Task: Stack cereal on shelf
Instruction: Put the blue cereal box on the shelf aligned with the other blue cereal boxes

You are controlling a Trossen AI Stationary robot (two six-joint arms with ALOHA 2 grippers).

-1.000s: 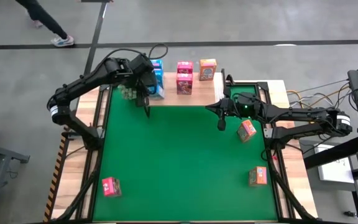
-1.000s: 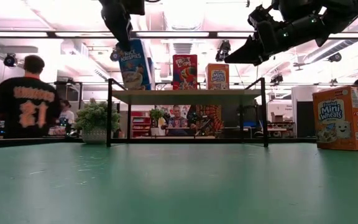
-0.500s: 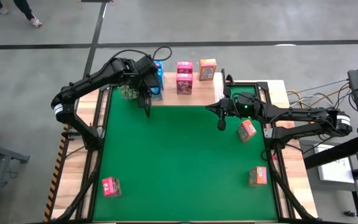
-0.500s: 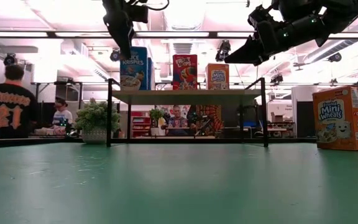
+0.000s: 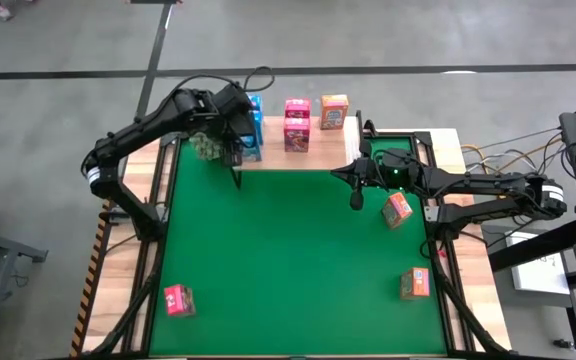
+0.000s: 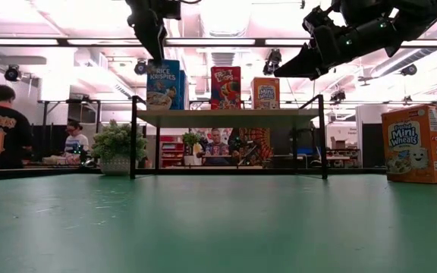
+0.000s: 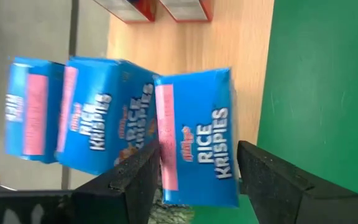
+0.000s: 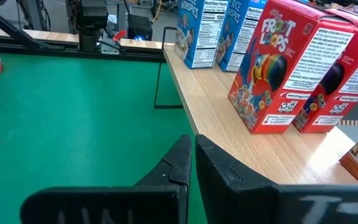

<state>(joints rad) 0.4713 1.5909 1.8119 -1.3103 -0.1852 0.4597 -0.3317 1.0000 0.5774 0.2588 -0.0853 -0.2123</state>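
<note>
The shelf (image 5: 318, 152) stands along the table's far edge. Cereal boxes stand upright on its plank: three blue ones (image 7: 194, 146), pink-red ones (image 5: 296, 125) and an orange one (image 5: 334, 112). My left gripper (image 6: 156, 53) hangs open over the nearest blue box (image 6: 164, 85), one finger at each side of its top. I see no touch. My right gripper (image 5: 356, 198) is shut and holds nothing. It hovers above the mat just in front of the shelf (image 8: 229, 143), near its right end.
Loose cereal boxes lie on the green mat: two orange ones at the right (image 5: 396, 208) (image 5: 414, 284) and a pink-red one at the near left (image 5: 178, 300). A green plant (image 6: 116, 144) stands left of the shelf. People are in the room behind.
The blue box hung tilted in my left gripper a second ago. It has now settled upright on the shelf's left end, and the gripper has let go and stays just above it. A person in the background has walked left.
</note>
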